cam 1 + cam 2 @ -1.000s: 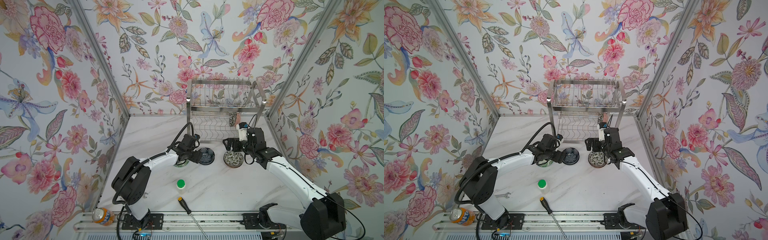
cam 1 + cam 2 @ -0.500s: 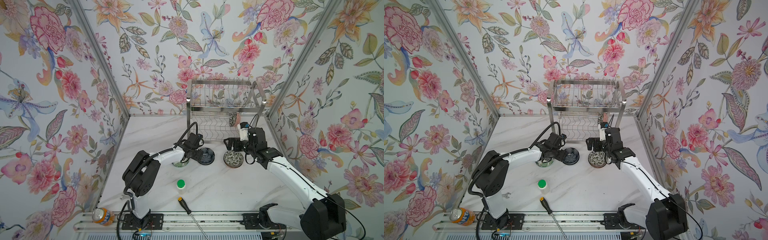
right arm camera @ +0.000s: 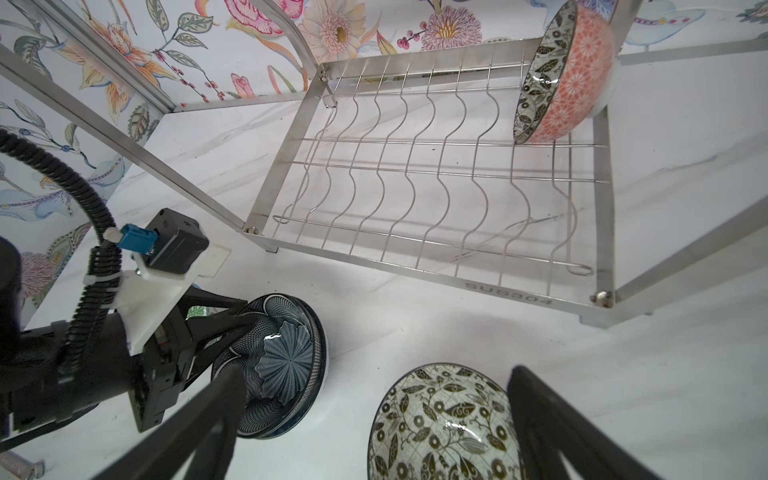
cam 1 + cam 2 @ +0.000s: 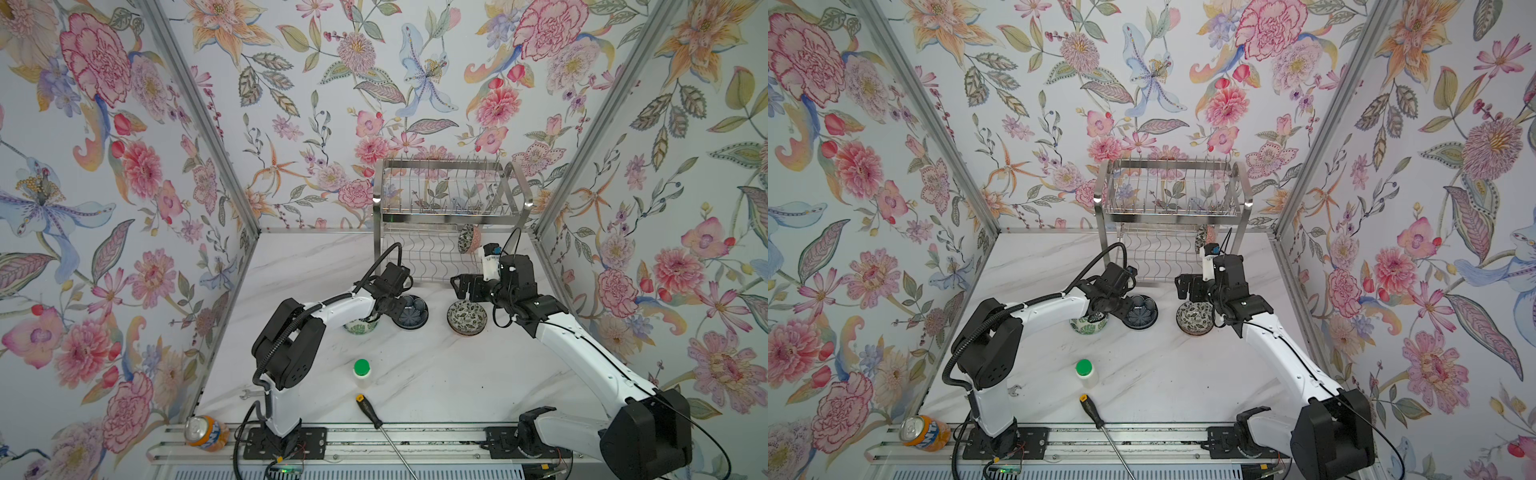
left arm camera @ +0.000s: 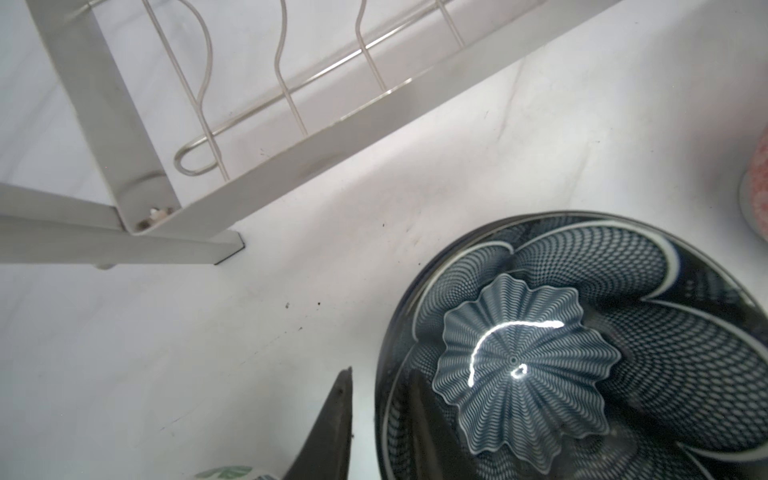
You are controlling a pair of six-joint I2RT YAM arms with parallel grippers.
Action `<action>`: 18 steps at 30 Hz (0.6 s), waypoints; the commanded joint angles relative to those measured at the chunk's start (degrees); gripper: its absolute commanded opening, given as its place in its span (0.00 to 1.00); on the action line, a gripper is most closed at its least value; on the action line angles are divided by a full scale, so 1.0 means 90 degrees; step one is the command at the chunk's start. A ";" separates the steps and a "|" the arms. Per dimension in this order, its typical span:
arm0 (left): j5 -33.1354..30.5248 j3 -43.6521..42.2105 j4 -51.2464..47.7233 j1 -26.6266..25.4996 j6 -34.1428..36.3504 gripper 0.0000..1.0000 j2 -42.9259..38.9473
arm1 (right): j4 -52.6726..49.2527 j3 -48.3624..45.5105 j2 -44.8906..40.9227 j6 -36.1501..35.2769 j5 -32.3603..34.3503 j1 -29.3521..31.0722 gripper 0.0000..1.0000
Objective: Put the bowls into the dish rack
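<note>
Navy bowl (image 4: 413, 311), leaf bowl (image 4: 360, 329) just beside — left pincer (image 5: 380, 380) astride its rim, grip unclear; right pincer (image 3: 374, 374) apart.

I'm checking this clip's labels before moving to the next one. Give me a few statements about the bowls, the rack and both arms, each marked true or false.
1. One pink-sided bowl stands on edge on the dish rack's lower shelf. True.
2. The right gripper holds the black-and-white bowl. False: its jaws are wide open, and the bowl sits on the table.
3. The left gripper's jaws straddle the navy bowl's rim. True.
4. The screwdriver lies inside the rack. False: it lies at the table's front edge.
</note>
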 commanded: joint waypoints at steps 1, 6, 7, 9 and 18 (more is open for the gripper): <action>-0.0329 0.0208 -0.0371 -0.0032 0.0082 0.18 -0.0106 | -0.0051 -0.0029 -0.0174 -0.0117 -0.0079 -0.0074 0.99; -0.0330 0.0306 -0.0460 -0.0032 0.0101 0.03 -0.0134 | -0.0050 -0.0050 -0.0214 -0.0130 -0.0096 -0.0137 0.99; -0.0317 0.0323 -0.0467 -0.0030 0.0099 0.02 -0.0146 | -0.0050 -0.0049 -0.0217 -0.0136 -0.0104 -0.0149 0.99; -0.0299 0.0348 -0.0481 -0.0032 0.0101 0.00 -0.0162 | -0.0053 -0.0069 -0.0230 -0.0138 -0.0112 -0.0156 0.99; -0.0297 0.0294 -0.0449 -0.0038 0.0075 0.00 -0.0300 | -0.0050 -0.0138 -0.0289 -0.0135 -0.0124 -0.0210 1.00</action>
